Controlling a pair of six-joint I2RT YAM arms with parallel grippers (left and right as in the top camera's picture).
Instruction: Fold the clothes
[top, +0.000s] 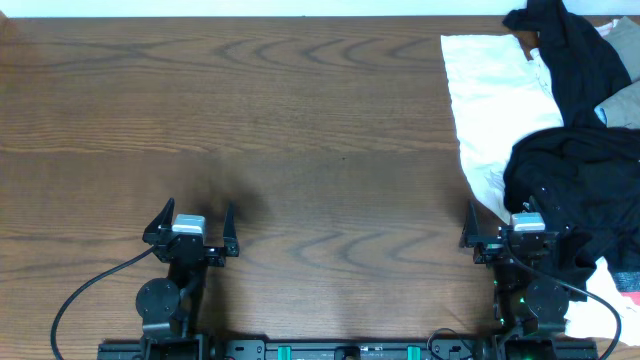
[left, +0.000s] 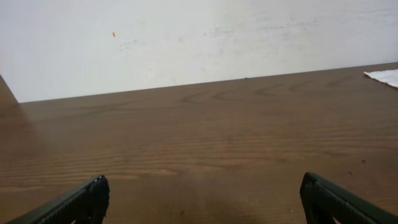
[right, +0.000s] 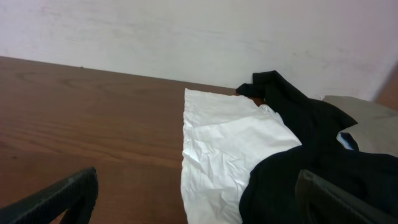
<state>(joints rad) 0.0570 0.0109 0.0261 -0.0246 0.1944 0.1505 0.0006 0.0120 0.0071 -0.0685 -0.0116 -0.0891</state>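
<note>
We see the crumpled black shirt (top: 578, 188) of soft matte fabric, bunched in a dark heap just ahead and to the right of our right gripper (top: 507, 216). Its near edge lies over the large wrinkled white cloth (top: 488, 100). The folds hide collar and logo. The right gripper and the left gripper (top: 198, 214) both stand spread wide, holding nothing, over the brown wooden table (top: 300, 120).

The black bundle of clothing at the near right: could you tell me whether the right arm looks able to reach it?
Probably yes: the open right gripper sits right beside the black bundle, nothing covers it, and the white cloth lies partly beneath.
</note>
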